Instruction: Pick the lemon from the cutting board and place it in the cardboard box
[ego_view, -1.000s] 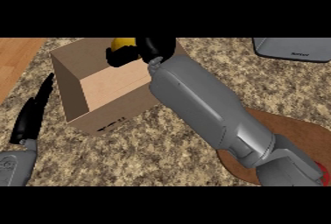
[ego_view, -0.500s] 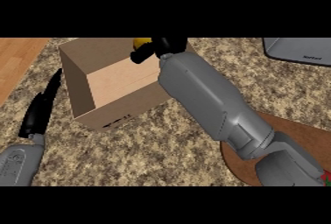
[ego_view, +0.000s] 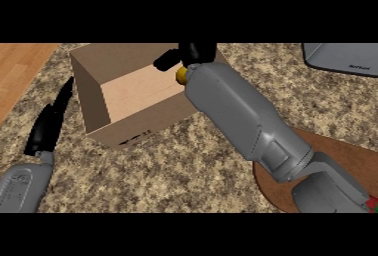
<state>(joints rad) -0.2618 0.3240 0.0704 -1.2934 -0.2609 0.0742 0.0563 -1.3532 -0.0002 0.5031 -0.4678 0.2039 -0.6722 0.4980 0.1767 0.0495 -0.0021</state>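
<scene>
One lemon (ego_view: 180, 75) has just been released from the right hand (ego_view: 193, 52) over the cardboard box (ego_view: 148, 122).

readable text: none | cardboard box (ego_view: 151, 122) print: illegible | grey appliance (ego_view: 344, 58) label: illegible

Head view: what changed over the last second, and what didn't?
The right hand, no longer holding the lemon, shifted rightward over the cardboard box's far side; the lemon now shows lower, under the fingers. The lemon has been released. The left hand stays open beside the box; the cutting board is unchanged.
</scene>
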